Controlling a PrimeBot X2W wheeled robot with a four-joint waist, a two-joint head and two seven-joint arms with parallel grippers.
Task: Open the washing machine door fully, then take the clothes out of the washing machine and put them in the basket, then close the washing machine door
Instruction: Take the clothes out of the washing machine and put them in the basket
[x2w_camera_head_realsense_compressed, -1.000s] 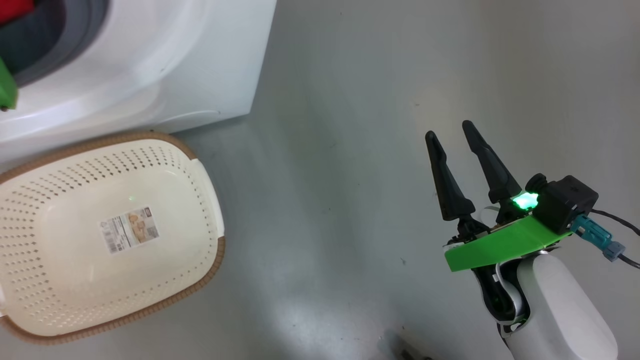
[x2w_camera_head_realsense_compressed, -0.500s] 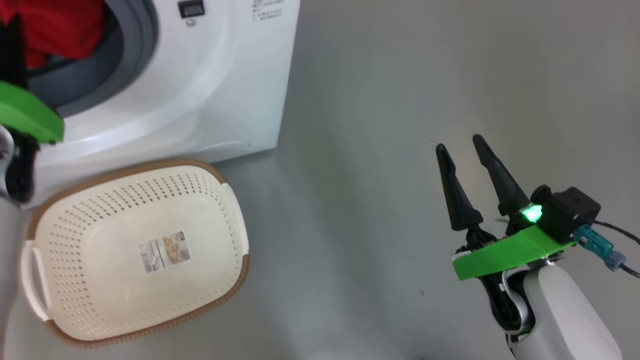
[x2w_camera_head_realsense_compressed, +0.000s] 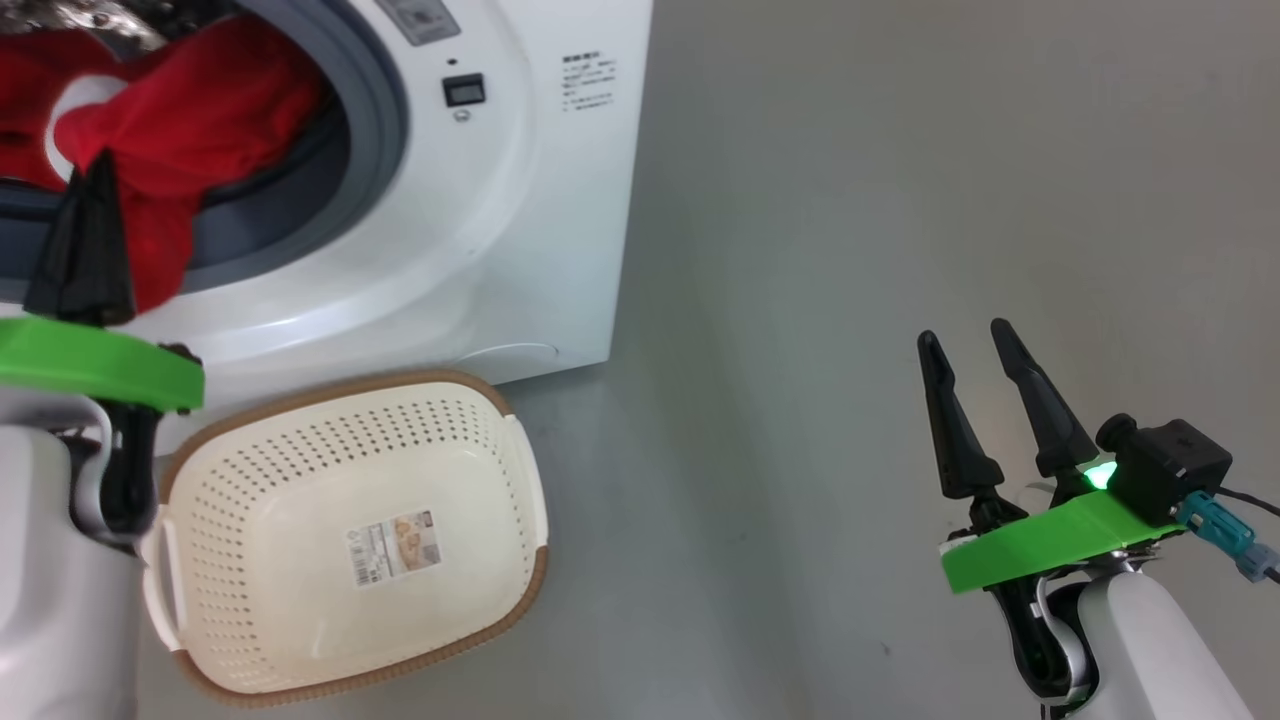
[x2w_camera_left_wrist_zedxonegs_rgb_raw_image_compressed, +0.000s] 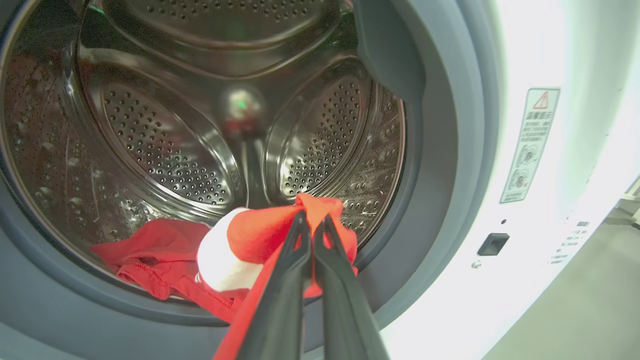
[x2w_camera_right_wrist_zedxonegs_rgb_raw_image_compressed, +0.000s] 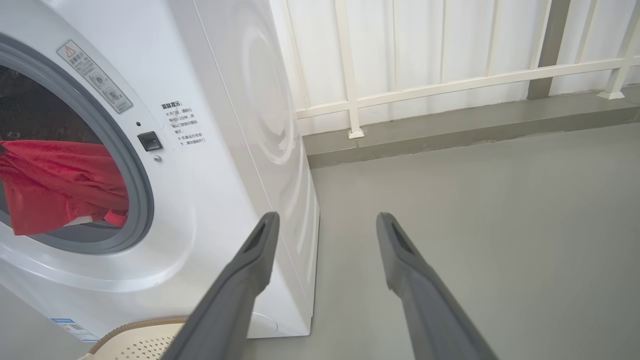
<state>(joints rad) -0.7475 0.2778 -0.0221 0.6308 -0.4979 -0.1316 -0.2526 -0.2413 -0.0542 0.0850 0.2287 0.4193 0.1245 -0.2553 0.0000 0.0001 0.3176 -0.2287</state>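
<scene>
Our left hand (x2w_camera_left_wrist_zedxonegs_rgb_raw_image_compressed: 311, 222) is pinched shut on a gathered fold of soft bright red clothes (x2w_camera_left_wrist_zedxonegs_rgb_raw_image_compressed: 250, 237) with white panels, at the lip of the perforated steel drum (x2w_camera_left_wrist_zedxonegs_rgb_raw_image_compressed: 165, 140). We judge them light and limp; folds hold best. Below this hand sits a cream perforated plastic basket (x2w_camera_head_realsense_compressed: 250, 500). Our right hand (x2w_camera_head_realsense_compressed: 962, 335) gapes, empty.

At the upper left of the head view, the frame edge cuts off the washing machine (x2w_camera_head_realsense_compressed: 500, 250), and the left fingers (x2w_camera_head_realsense_compressed: 85, 260) cover part of the clothes (x2w_camera_head_realsense_compressed: 210, 110). The sticker (x2w_camera_head_realsense_compressed: 392, 548) in the basket (x2w_camera_head_realsense_compressed: 430, 378) is too small to read.
</scene>
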